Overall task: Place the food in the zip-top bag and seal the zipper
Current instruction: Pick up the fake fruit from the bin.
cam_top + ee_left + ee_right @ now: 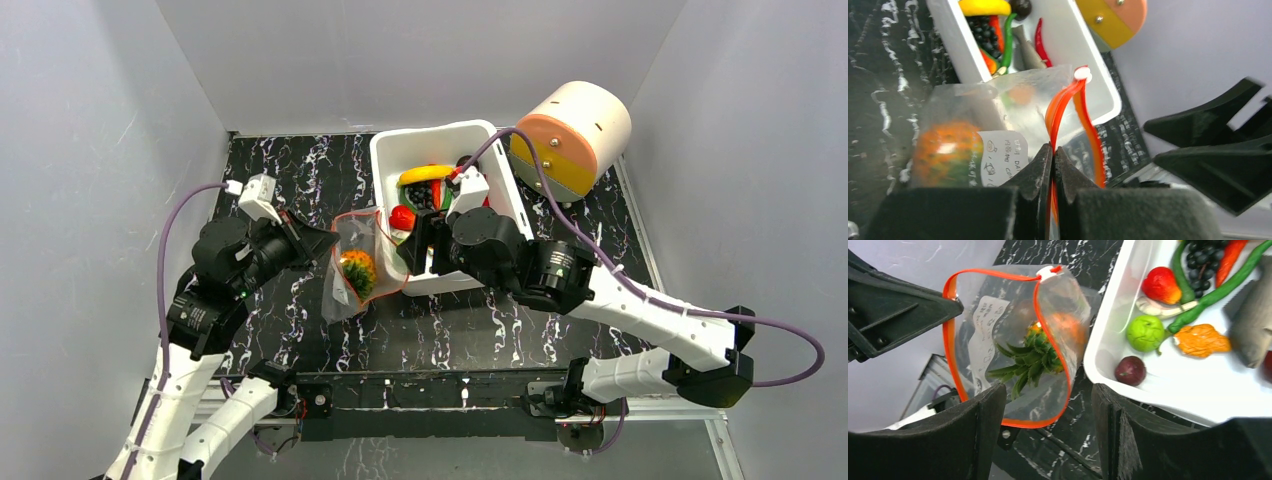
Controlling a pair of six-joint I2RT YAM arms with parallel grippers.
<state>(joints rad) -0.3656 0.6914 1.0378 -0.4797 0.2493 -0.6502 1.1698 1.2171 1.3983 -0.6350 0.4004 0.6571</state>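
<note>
Between the tightly closed fingers of our left claw (1053, 150) we pinch the zipper (1060, 105), the red-orange strip, partway along one side of the mouth, so the zip-top bag (1013, 95) is held up off the worktop (300, 180) at that edge. Its mouth gapes as a wide loop, and the two sides of the strip meet only at the white slider (1049, 273) and at the opposite end. Our right claw (1045, 390) has its jaws well apart with nothing between them. It hangs over the bag's mouth, just beside the near wall of the white bin (1103, 335). Inside the bag we see one piece, the pineapple (1033, 355), resting low with its green leaves pointing toward the opening. Everything else lies in the bin: the apple (1161, 284), the lime (1145, 332), the grapes (1202, 260), the fish (1255, 325), the banana (984, 7) and the chili (1041, 42). Beside them are a dark round fruit, a lumpy orange piece and a long green one that we cannot name with certainty. We judge the task barely begun: one item is bagged and most of the food is waiting. We think each remaining piece has to be picked from the bin and dropped through the held-open mouth. Only after that can the strip be pressed shut along its length, and none of that sealing is done yet.
</note>
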